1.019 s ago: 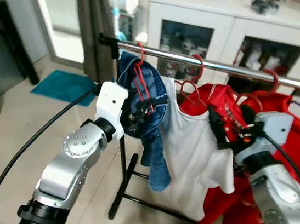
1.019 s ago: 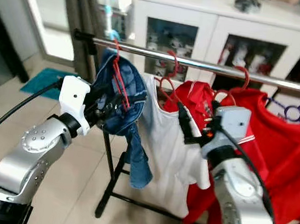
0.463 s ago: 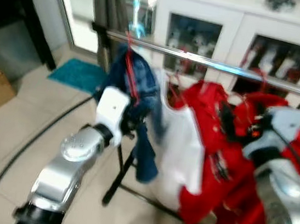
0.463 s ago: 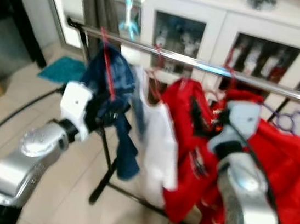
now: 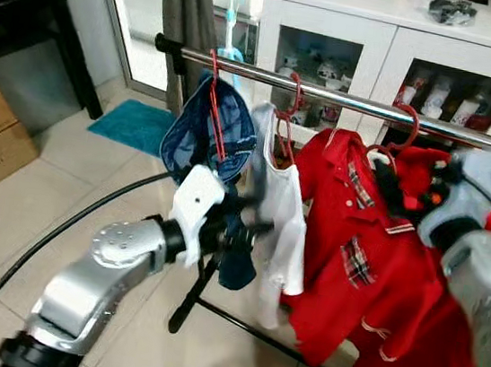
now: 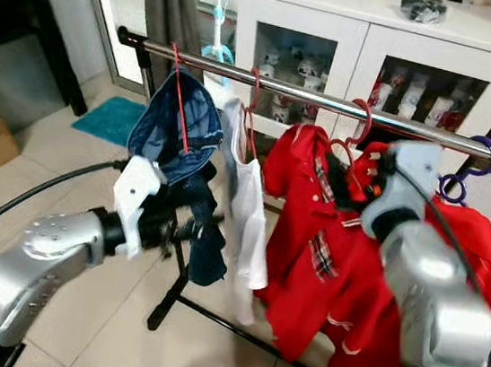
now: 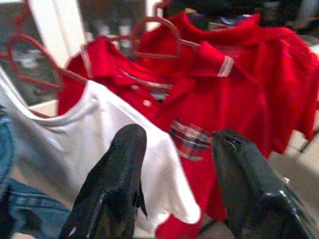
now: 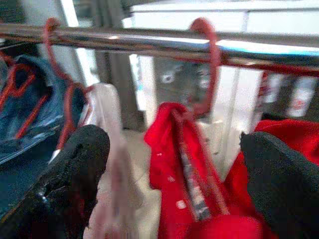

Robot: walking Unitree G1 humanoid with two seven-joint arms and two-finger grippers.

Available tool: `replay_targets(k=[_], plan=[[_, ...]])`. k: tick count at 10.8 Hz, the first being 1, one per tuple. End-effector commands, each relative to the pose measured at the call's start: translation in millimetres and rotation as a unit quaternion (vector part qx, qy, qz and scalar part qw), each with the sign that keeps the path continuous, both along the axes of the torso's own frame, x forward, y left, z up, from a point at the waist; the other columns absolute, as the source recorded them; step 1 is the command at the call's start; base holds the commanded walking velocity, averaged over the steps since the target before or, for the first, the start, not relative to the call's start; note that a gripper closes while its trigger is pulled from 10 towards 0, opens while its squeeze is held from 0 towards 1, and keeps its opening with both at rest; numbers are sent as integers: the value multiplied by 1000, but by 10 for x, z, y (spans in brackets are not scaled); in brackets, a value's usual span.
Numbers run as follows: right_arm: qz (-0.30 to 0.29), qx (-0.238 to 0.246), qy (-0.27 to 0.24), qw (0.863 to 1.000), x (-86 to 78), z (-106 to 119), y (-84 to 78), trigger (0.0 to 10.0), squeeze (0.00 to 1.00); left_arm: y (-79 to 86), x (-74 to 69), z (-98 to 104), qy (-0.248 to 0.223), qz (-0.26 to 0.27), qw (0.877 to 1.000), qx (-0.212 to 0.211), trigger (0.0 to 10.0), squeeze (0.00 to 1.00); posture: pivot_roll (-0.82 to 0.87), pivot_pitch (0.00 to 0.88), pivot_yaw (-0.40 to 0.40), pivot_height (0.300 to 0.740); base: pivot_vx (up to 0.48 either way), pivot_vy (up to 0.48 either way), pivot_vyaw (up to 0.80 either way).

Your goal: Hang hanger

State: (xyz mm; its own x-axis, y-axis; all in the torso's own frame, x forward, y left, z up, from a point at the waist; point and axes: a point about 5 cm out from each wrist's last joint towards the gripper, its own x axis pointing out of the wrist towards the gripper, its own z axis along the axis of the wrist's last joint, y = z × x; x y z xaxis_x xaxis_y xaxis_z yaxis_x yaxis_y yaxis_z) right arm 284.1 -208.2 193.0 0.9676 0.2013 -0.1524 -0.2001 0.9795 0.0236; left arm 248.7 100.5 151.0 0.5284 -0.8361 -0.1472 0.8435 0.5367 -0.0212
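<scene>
Three garments on red plastic hangers (image 5: 218, 112) hooked over chrome rail (image 5: 347, 99) | both arms drawn back since a second ago | left gripper (image 7: 174, 164), right gripper (image 8: 169, 164) spread, empty | hanging looks done

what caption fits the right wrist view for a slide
Open right gripper facing a red shirt on its red hanger, hooked over the steel rail.

Along the rail (image 5: 347, 99), denim (image 5: 207, 133), a white top (image 5: 282, 215) and a red shirt (image 5: 372, 254) hang spaced apart, leaving gaps between hangers. Bare rail runs between the hooks. Open floor (image 5: 65, 178) lies left of the rack.
</scene>
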Motion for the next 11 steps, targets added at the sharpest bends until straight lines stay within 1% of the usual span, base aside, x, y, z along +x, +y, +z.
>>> replay_targets(k=[1,2,4,5,6,7,8,11], plan=[[24,-10,21,999,86,-8,-11,10000,0,-12,-45,30,8,-35,999,0,10000,0,17,11,76,740,0,0,0],[31,-29,40,998,230,1,-66,10000,0,6,-77,27,18,-60,998,7,10000,0,21,6,74,740,0,0,0],[53,-37,68,996,386,-4,-128,10000,0,60,-105,32,29,-75,997,10,10000,0,34,1,61,740,0,0,0],[59,-47,79,994,429,-32,-151,10000,0,85,-110,29,31,-75,997,12,10000,0,38,0,57,740,0,0,0],[57,-46,92,993,487,-64,-187,7922,0,112,-110,28,34,-76,996,15,10000,0,39,0,56,740,0,0,0],[47,-36,101,993,526,-83,-229,275,0,130,-110,27,35,-75,996,16,10000,0,38,0,57,740,0,0,0],[47,-24,109,993,549,-97,-253,0,0,135,-109,27,35,-76,996,18,10000,0,37,0,60,740,0,0,0],[56,-14,117,991,589,-121,-276,0,0,144,-112,20,36,-79,996,20,10000,0,35,0,63,740,0,0,0]])
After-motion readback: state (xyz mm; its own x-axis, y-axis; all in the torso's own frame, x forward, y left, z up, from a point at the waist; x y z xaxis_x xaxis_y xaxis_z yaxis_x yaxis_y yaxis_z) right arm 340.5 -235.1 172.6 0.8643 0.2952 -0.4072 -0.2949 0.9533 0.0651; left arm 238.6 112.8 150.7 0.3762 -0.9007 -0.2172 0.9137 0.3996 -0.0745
